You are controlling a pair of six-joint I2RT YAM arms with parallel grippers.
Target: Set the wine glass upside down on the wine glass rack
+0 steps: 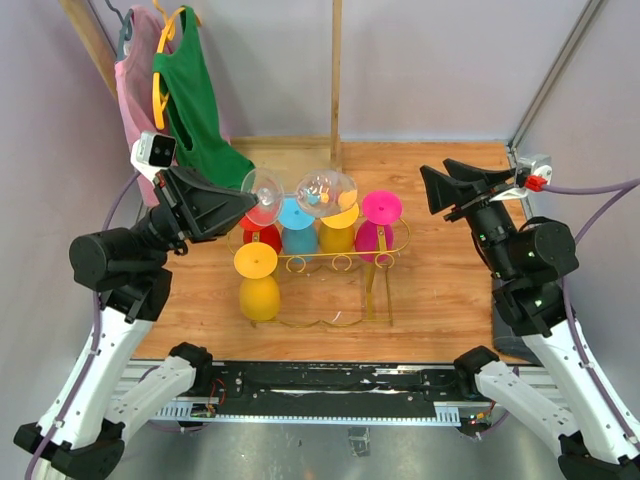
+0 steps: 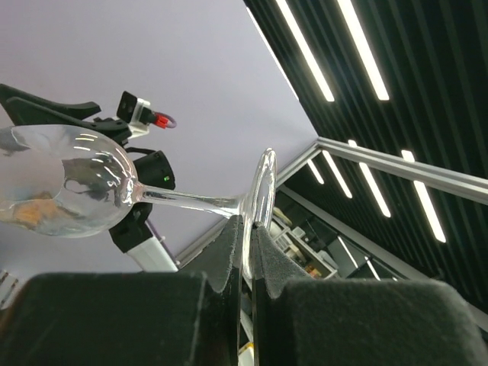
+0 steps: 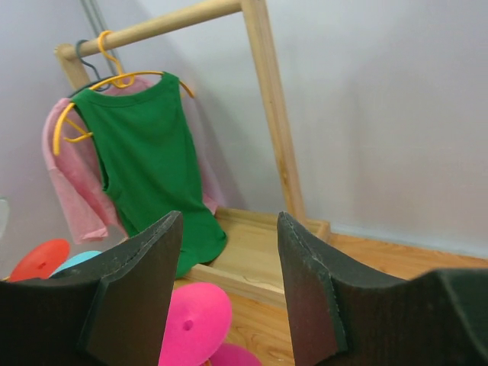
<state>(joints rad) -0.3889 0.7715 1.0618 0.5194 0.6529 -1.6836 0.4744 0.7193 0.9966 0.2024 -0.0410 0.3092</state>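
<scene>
A clear wine glass (image 1: 325, 193) lies nearly level in the air above the back of the gold wire wine glass rack (image 1: 345, 263). Its bowl points right and its round foot is pinched between the pads of my left gripper (image 1: 250, 203). In the left wrist view the left gripper (image 2: 248, 229) is shut on the foot's rim, and the wine glass (image 2: 72, 183) reaches left with its stem level. My right gripper (image 1: 432, 190) hovers right of the rack, open with nothing between its fingers. The right wrist view shows the right gripper (image 3: 229, 225) about half open.
Red (image 1: 260, 236), blue (image 1: 298, 226), yellow (image 1: 338, 232) and pink (image 1: 380, 226) glasses sit upside down along the rack's back, and another yellow one (image 1: 258, 285) at its front left. A wooden clothes rail with a green shirt (image 1: 195, 105) and pink top stands behind.
</scene>
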